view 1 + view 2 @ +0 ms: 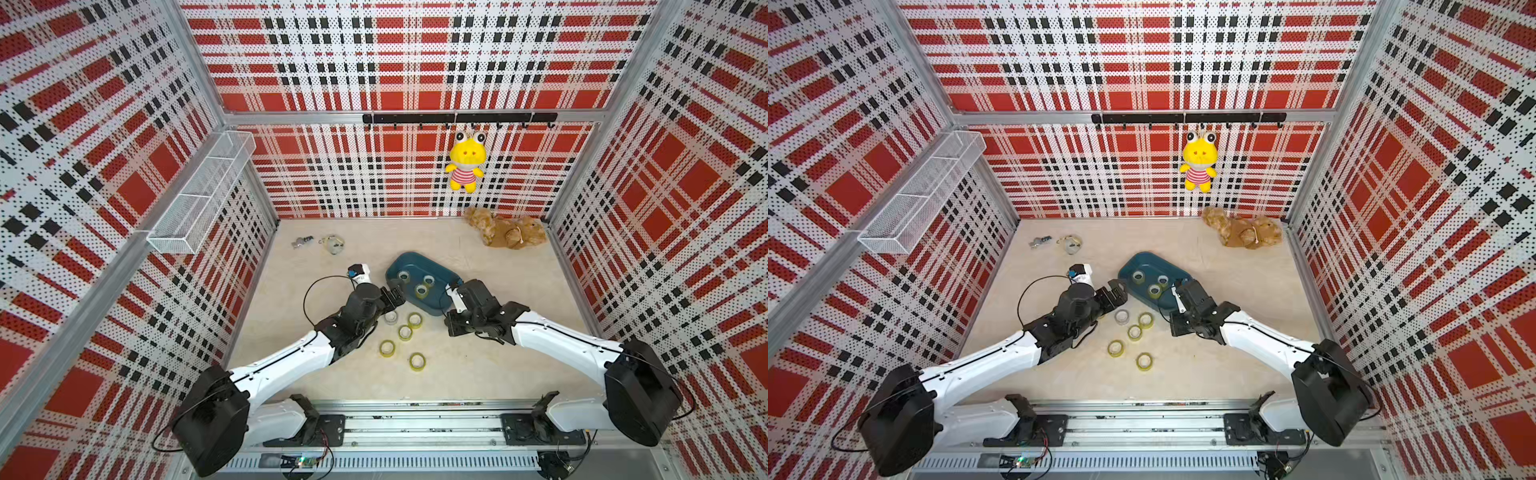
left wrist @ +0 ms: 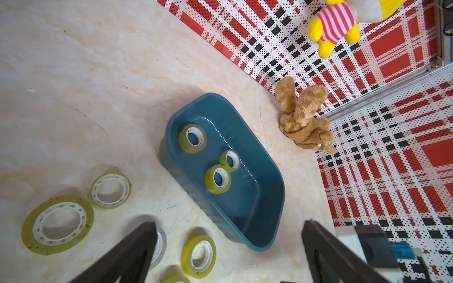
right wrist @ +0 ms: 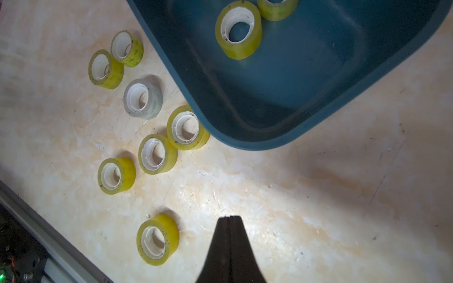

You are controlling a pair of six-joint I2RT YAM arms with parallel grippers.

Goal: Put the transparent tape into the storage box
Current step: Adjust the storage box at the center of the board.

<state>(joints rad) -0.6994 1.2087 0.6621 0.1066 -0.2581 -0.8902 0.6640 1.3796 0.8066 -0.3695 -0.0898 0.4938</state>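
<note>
The shallow dark teal-blue plastic storage box [image 1: 409, 261] with rounded corners sits slantwise near the middle of the pale marbled tabletop [image 1: 478, 374]. Three yellow-tinted transparent tape rolls [image 2: 192, 138] with white cores lie flat inside it, two of them close against each other, all toward the end away from the right arm. More transparent tape lies outside on the tabletop, just beside the box's near long side. The right wrist view shows seven rolls there. Six are yellowish ones [image 3: 157, 153] and one is a greyish clear roll [image 3: 143, 98]. The closest yellowish roll [image 3: 187, 127] sits right at the box wall, though whether it touches cannot be told. In both top views only five of these rolls show clear of the left arm [image 1: 291, 357]. The left tool [image 2: 229, 223] hangs at the box's near left edge with its black fingers [image 2: 137, 245] spread wide and nothing between them. In the left wrist view one finger stands in front of the greyish clear roll. The right tool [image 3: 230, 218] has its fingers pressed together on nothing, over bare tabletop off the box's near end. A single yellowish roll [image 3: 157, 239] lies near it. A brown plush toy [image 1: 507, 235] lies in the far right corner.
</note>
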